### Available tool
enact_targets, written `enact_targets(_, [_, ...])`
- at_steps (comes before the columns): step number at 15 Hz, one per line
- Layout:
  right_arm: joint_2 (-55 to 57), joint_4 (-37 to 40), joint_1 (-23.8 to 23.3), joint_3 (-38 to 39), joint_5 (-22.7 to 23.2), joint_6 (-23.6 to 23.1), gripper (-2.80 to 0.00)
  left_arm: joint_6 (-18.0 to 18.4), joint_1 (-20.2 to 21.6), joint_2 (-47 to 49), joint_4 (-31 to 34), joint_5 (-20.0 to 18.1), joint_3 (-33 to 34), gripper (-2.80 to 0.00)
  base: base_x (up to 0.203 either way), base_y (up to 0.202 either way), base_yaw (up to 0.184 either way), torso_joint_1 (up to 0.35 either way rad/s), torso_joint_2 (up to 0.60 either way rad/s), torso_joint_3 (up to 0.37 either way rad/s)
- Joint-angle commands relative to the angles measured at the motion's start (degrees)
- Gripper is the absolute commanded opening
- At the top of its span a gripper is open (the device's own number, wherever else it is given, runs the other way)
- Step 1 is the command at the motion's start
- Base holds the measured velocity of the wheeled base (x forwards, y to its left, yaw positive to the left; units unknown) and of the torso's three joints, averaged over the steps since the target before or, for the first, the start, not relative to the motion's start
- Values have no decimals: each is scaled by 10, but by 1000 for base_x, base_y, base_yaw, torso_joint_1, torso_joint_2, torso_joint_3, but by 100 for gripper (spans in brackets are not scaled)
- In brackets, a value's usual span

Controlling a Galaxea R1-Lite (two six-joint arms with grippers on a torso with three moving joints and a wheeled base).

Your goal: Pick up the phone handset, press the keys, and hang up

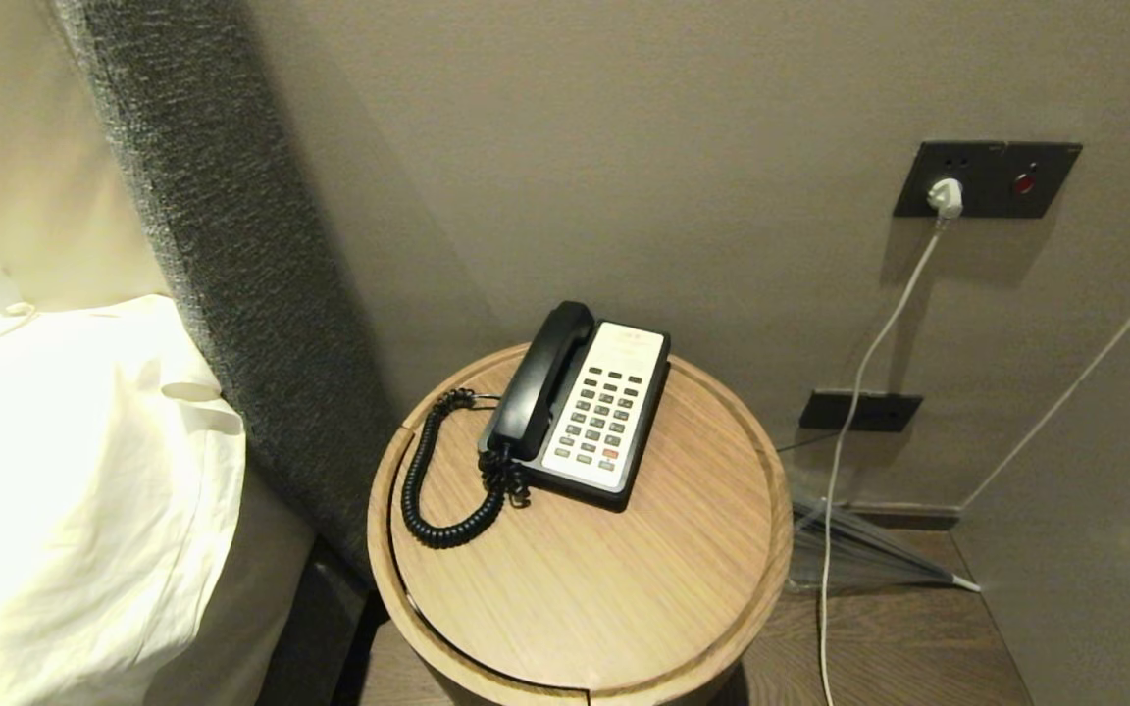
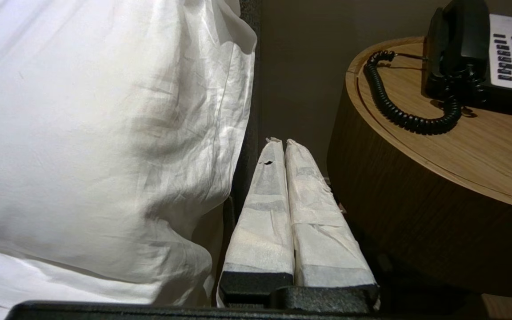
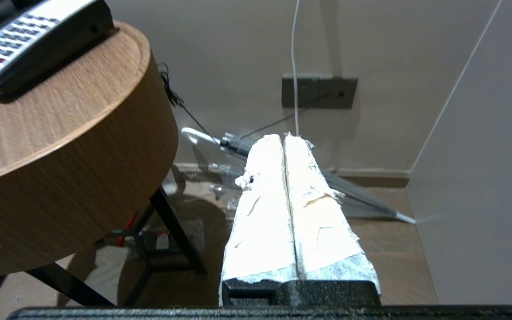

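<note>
The glossy black phone handset [image 1: 543, 380] lies in its cradle on the left side of the black-and-white phone base [image 1: 608, 417], whose keys [image 1: 604, 417] face up. Its coiled cord [image 1: 437, 480] loops over the round wooden table [image 1: 624, 569]. Neither arm shows in the head view. My left gripper [image 2: 282, 141] hangs shut and empty below the table's rim, between the bedding and the table; the handset [image 2: 460, 40] sits above it to the right. My right gripper [image 3: 283, 137] is shut and empty, low beside the table's other side, with the phone base [image 3: 25, 40] above it.
A bed with white linen [image 1: 65, 471] and a grey padded headboard [image 1: 231, 255] stands left of the table. On the wall to the right are a socket panel [image 1: 987, 178] with a white plug and cable [image 1: 849, 412]. A folded umbrella [image 3: 362, 191] lies on the floor.
</note>
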Motion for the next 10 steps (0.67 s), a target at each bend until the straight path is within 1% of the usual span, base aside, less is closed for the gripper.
enact_targets(1, [1, -1, 0, 12, 0, 0, -280, 0, 0, 0, -1, 0, 23, -280, 0, 0, 0, 4, 3, 184])
enact_targets(10, [1, -1, 0, 12, 0, 0, -280, 1, 0, 0, -1, 0, 23, -280, 0, 0, 0, 3, 1, 202])
